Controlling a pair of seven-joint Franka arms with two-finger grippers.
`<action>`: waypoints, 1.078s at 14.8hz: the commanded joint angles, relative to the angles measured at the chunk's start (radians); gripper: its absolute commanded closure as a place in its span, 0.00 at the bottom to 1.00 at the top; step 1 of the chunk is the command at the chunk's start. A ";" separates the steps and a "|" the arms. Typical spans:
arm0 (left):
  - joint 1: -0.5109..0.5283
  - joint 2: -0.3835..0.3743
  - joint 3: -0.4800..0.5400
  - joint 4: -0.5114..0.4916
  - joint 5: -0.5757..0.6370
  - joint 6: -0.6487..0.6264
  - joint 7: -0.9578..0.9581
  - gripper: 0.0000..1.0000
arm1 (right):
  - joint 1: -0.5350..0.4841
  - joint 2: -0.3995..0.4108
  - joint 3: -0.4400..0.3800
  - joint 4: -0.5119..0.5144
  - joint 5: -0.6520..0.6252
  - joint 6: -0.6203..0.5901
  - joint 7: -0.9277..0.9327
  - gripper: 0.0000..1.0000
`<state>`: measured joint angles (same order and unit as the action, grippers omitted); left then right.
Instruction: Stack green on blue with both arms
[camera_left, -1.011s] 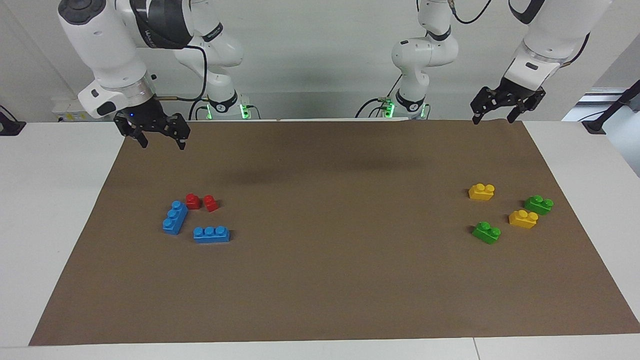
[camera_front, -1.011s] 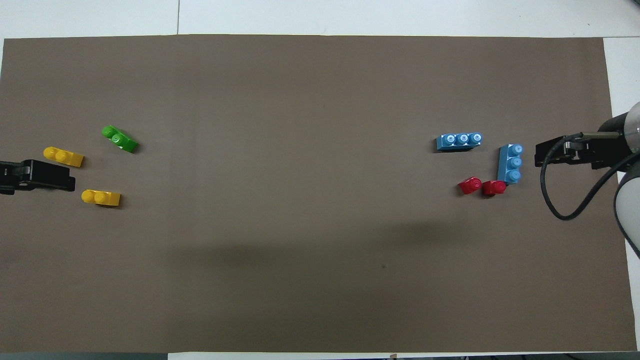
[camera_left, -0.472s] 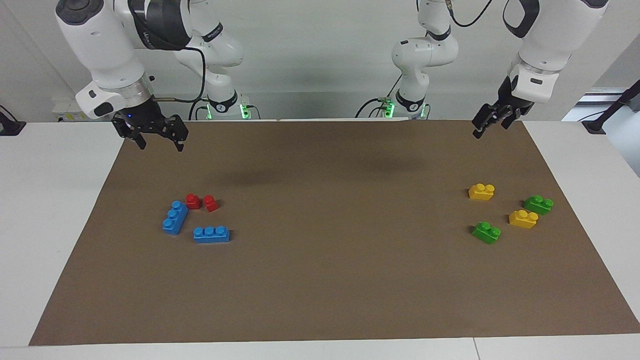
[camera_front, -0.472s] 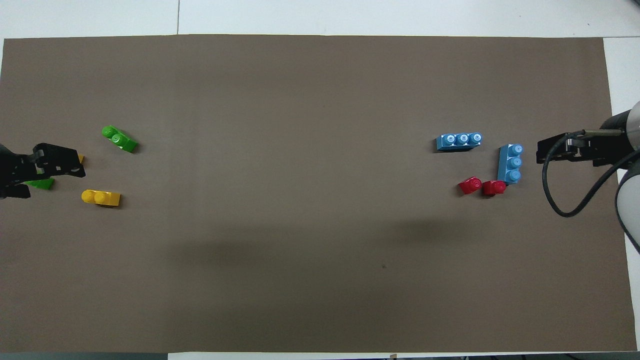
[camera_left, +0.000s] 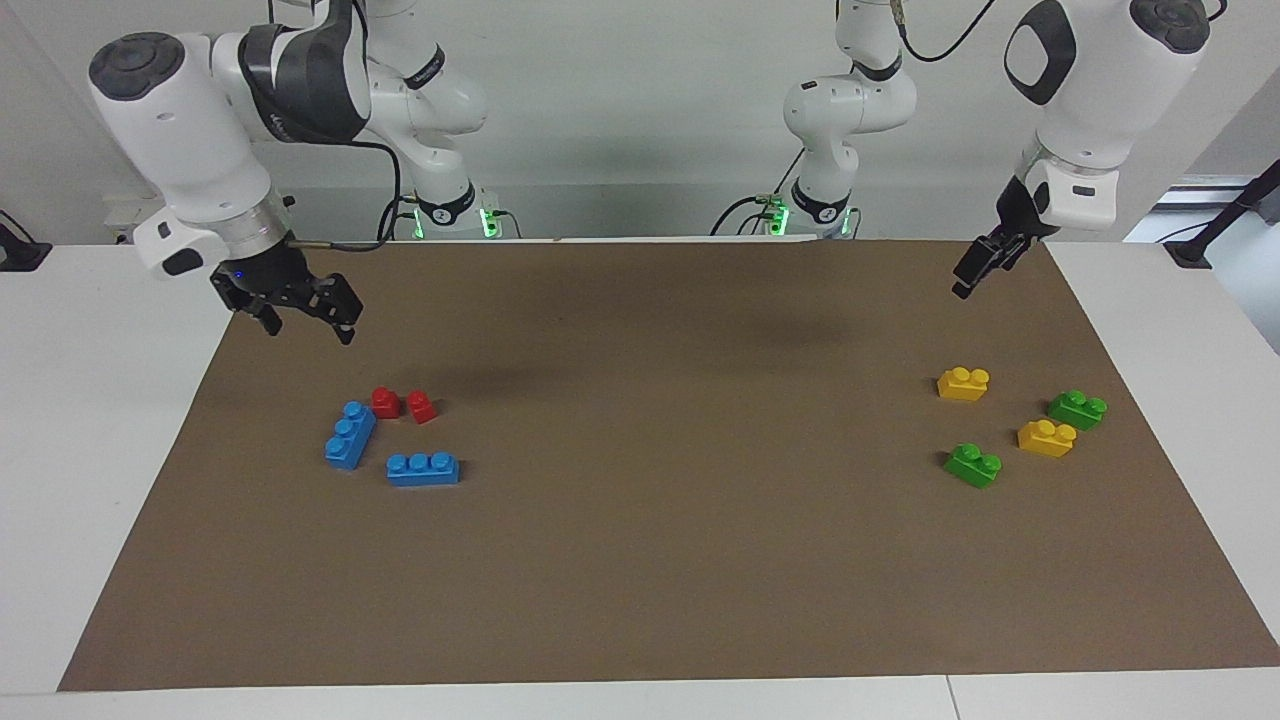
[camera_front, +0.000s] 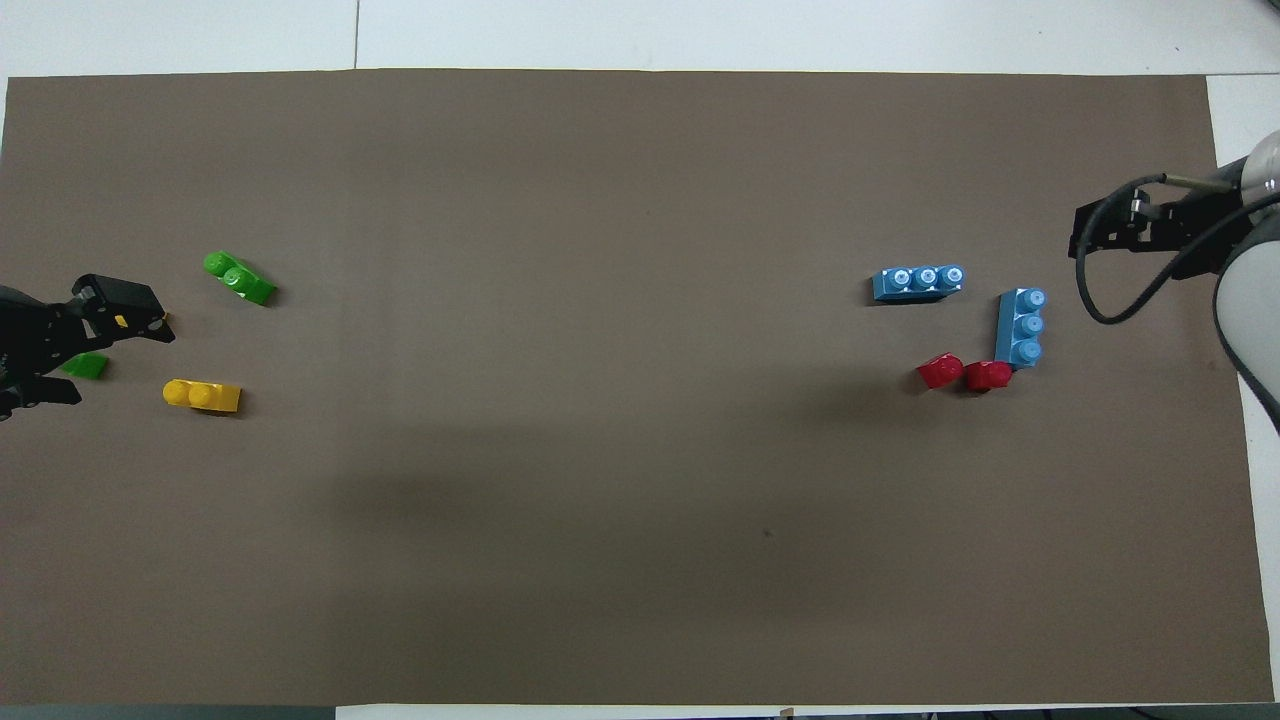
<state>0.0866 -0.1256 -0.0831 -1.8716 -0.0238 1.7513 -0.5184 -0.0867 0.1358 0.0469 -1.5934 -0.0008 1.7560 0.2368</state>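
Both my claws have moved: right claw (camera_left: 297, 322) gapes above the counter (camera_left: 640, 560); left claw (camera_left: 975, 270) apart; green brick (camera_left: 973, 465) and blue brick (camera_left: 423, 468) unstacked.

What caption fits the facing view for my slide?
Both open grippers, left and right, hang above the mat; green and blue bricks lie unstacked.
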 joint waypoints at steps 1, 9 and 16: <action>0.022 0.033 -0.001 -0.028 -0.021 0.082 -0.046 0.00 | -0.012 0.119 0.008 0.119 0.031 0.041 0.199 0.00; 0.044 0.187 -0.001 0.006 -0.030 0.238 -0.235 0.00 | -0.016 0.189 0.005 0.089 0.264 0.109 0.858 0.00; 0.056 0.297 0.000 0.035 -0.028 0.309 -0.290 0.00 | -0.051 0.203 0.005 -0.017 0.326 0.151 0.969 0.00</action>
<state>0.1268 0.1216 -0.0779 -1.8750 -0.0375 2.0507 -0.7762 -0.1161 0.3514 0.0426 -1.5721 0.2929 1.8897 1.1742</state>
